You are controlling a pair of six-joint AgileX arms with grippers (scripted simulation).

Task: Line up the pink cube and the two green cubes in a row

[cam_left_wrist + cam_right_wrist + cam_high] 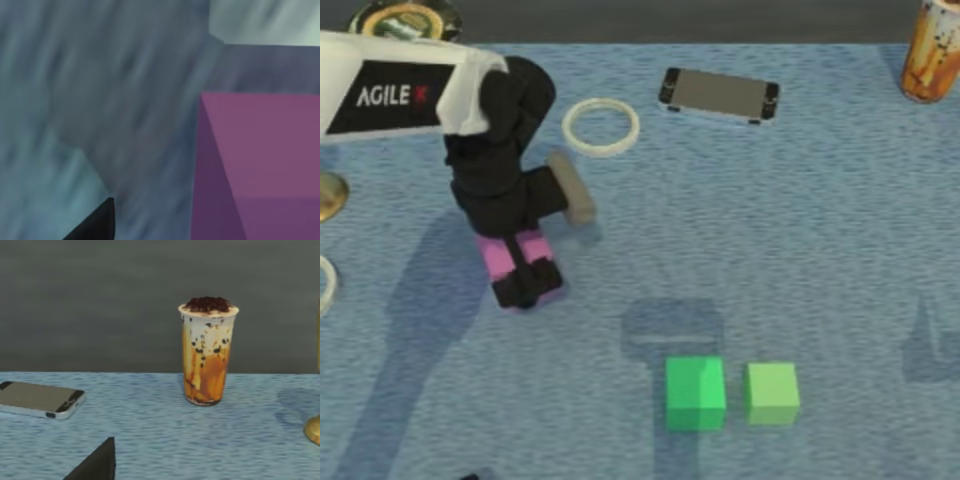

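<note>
Top view shows the pink cube [525, 262] on the surface beneath the left hand [527, 270], whose dark fingers straddle it; whether they are pinching it yet cannot be told (the arm hides the contact). Off to the hand's right and nearer the front edge, the vivid green cube [695, 393] and the paler green cube [772, 393] sit side by side, just apart. The pick-up of the pink cube is judged to be in hand; next, it must be carried and set beside the vivid green cube, in line.
</note>
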